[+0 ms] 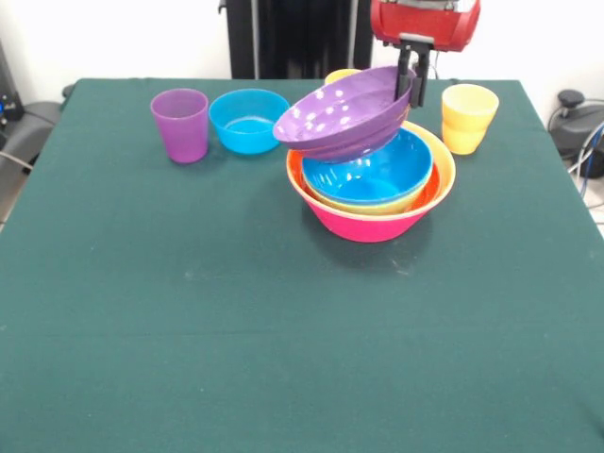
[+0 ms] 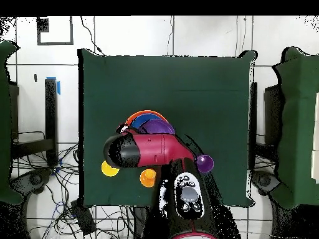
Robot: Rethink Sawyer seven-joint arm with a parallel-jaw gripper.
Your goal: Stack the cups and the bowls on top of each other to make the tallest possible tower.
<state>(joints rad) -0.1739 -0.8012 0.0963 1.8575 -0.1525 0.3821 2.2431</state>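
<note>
My gripper (image 1: pixel 412 83) is shut on the far right rim of the purple bowl (image 1: pixel 344 118) and holds it tilted just above the tower (image 1: pixel 371 215). The tower has the large pink bowl outermost, then orange and yellow rims, with a blue bowl (image 1: pixel 368 170) on top inside. A purple cup (image 1: pixel 179 125) and the small blue bowl (image 1: pixel 248 120) stand at the far left. A yellow cup (image 1: pixel 469 115) stands right of the tower. In the overhead view the arm hides the gripper. The purple bowl (image 2: pixel 156 126), purple cup (image 2: pixel 204 164), orange cup (image 2: pixel 148 177) and yellow cup (image 2: pixel 109 168) show around it.
The green table (image 1: pixel 189 330) stretches wide in front of the tower. A yellowish rim (image 1: pixel 340 74) peeks out behind the purple bowl. The robot's black pedestal (image 1: pixel 302 38) stands at the far edge. Cables lie beside the table at the right (image 1: pixel 585 142).
</note>
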